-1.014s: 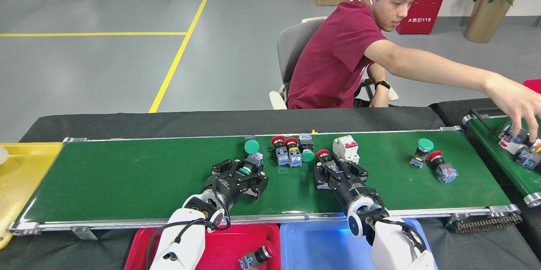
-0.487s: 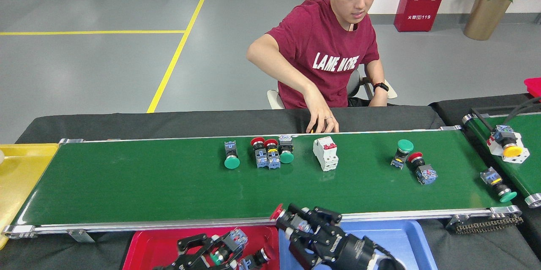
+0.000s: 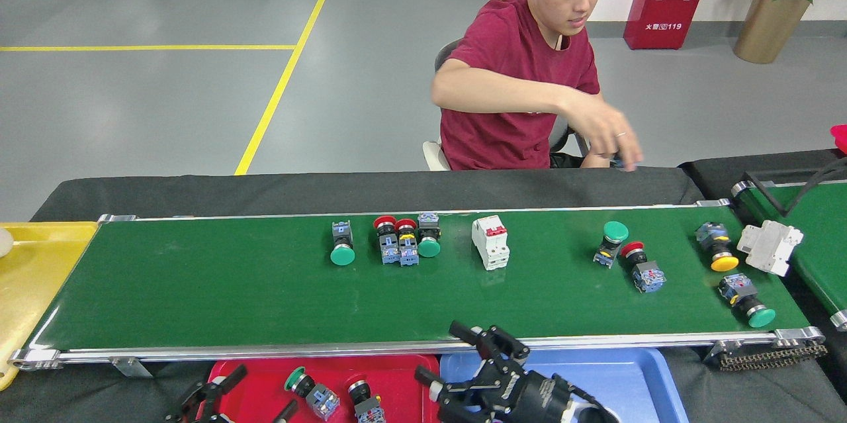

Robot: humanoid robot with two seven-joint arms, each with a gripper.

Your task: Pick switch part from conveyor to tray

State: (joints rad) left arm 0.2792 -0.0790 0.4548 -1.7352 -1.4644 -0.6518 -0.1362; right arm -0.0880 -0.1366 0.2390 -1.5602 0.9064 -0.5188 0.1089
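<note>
Head view: the conveyor point(image 3: 198, 290) carries loose switch parts — a green-capped one point(image 3: 342, 245) near its middle, a white breaker point(image 3: 490, 242) to that one's right. Just below the belt's near edge, 2 switch parts point(image 3: 311, 394) lie in the red tray point(image 3: 397, 376). The left gripper point(image 3: 228, 396) is spread, empty; the right gripper point(image 3: 466, 370) — over the blue tray point(image 3: 628, 383) — is spread too.

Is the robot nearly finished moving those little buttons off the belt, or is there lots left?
Not nearly. Two switch parts already lie in the red tray. Both the left gripper and right gripper are open and empty. About nine push-button switches and two white breakers remain on the conveyor.
</note>
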